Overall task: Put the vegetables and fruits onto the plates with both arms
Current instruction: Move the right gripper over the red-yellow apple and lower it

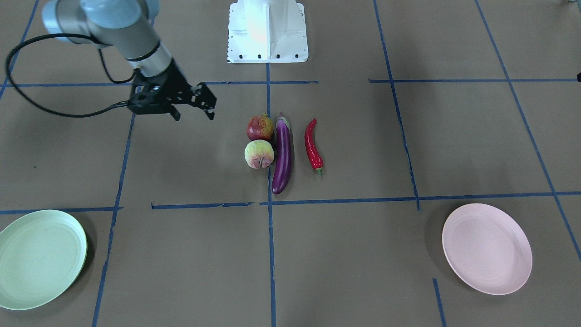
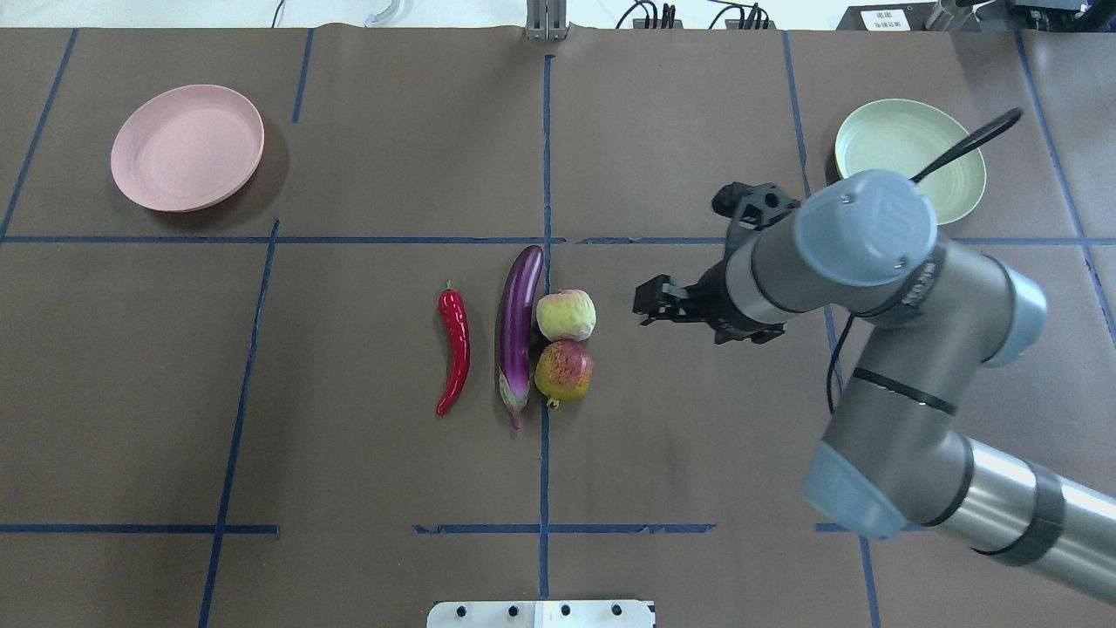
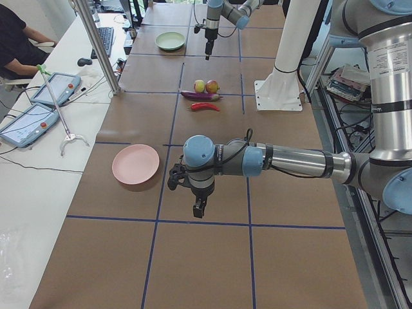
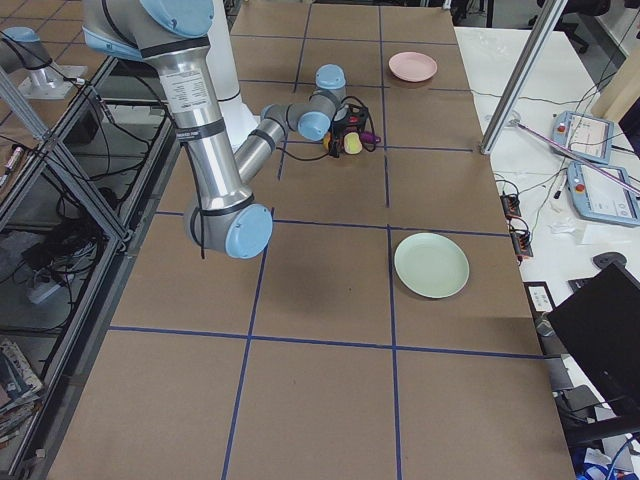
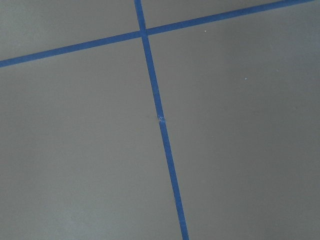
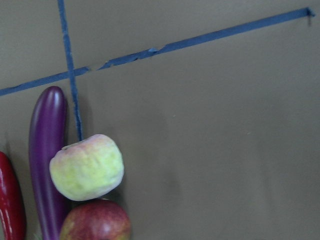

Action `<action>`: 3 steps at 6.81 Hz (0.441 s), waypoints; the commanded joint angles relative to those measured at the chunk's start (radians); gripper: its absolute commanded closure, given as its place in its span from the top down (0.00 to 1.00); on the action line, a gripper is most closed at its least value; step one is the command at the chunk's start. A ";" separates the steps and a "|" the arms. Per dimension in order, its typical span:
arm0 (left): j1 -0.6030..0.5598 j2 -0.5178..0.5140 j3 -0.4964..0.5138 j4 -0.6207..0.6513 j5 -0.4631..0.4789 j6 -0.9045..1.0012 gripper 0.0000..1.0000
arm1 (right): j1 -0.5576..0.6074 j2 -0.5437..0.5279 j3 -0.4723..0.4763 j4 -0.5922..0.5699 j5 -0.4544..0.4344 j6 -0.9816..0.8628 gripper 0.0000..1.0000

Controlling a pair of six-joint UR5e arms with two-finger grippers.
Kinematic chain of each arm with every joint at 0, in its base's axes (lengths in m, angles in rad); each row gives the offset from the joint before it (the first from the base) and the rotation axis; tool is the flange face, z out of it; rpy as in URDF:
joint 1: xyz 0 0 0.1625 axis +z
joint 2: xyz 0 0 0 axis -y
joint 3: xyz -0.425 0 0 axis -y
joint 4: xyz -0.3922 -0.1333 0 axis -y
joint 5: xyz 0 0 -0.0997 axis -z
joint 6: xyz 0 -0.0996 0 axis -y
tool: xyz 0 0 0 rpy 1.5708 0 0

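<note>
The purple eggplant [image 1: 282,154], red chili [image 1: 312,145], pomegranate [image 1: 260,127] and yellow-green apple-like fruit [image 1: 259,154] lie together at the table's middle. The two fruits touch the eggplant; the chili lies apart. My right gripper [image 1: 193,113] is open and empty, above the table beside the fruits; its wrist view shows the apple-like fruit [image 6: 87,167] at lower left. The mint green plate [image 2: 881,144] and the pink plate [image 2: 187,146] are both bare, at the far corners. My left gripper [image 3: 199,207] shows only in the exterior left view, near the pink plate [image 3: 136,164]; I cannot tell whether it is open or shut.
The white base block [image 1: 268,32] stands at the robot's edge of the table. Blue tape lines [image 5: 160,120] cross the brown table cover. A side table with tablets [image 3: 56,87] and a seated operator [image 3: 16,38] runs along the far side.
</note>
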 commanded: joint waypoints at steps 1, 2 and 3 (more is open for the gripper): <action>0.000 0.000 0.008 0.001 -0.001 0.000 1.00 | -0.076 0.243 -0.183 -0.105 -0.104 0.223 0.94; 0.000 0.000 0.008 -0.001 -0.001 0.000 1.00 | -0.093 0.282 -0.252 -0.110 -0.127 0.233 0.94; 0.000 0.000 0.008 -0.001 -0.001 0.000 1.00 | -0.099 0.282 -0.256 -0.135 -0.127 0.231 0.94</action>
